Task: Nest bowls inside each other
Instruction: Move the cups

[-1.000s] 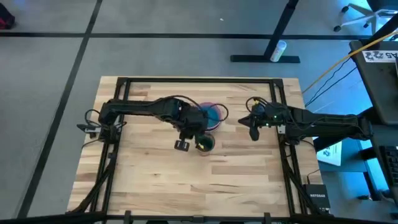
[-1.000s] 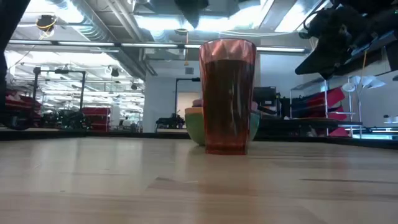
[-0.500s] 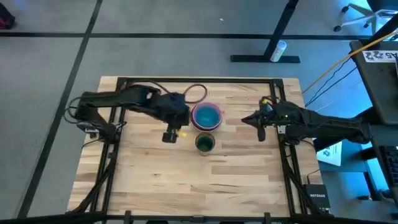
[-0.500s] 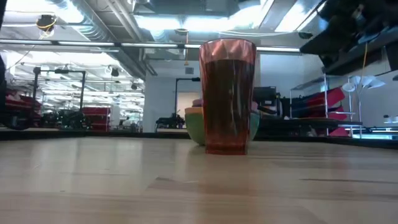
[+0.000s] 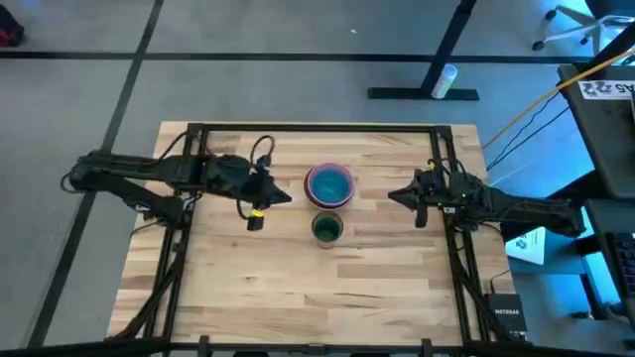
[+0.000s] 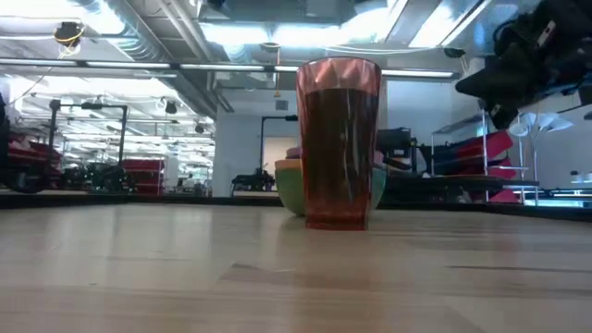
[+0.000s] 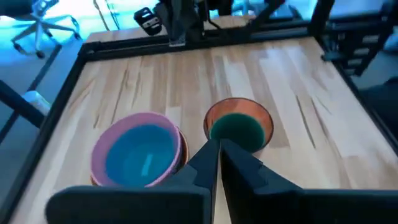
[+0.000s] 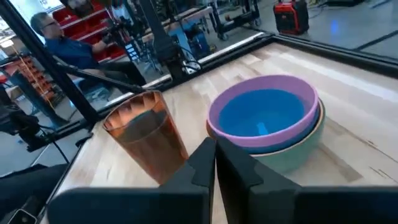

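Starting at your left, the left gripper (image 5: 254, 214) hangs over the left part of the table (image 5: 238, 288), apart from the bowls, and its wrist view shows its fingers (image 7: 205, 163) pressed together with nothing between them. Next comes the stack of bowls (image 5: 329, 185), sitting near the middle of the table toward the far edge: from above you see a bright blue bowl (image 5: 329, 184) nested inside a pink bowl (image 5: 317, 176), and the right wrist view shows a teal bowl (image 8: 305, 144) under those two (any further bowl beneath is hidden). Just beside the stack, on its near side, stands the orange cup (image 5: 327, 229) with a dark green cup (image 7: 237, 130) inside it; in the low view the orange cup stands in front of the stack and hides most of it. Farther right, the right gripper (image 5: 419, 208) sits near the table's right rail, well apart from the stack, its fingers (image 8: 203, 163) likewise closed on nothing. Beyond the table, the right wrist view catches a person (image 8: 55, 33) seated in the room.
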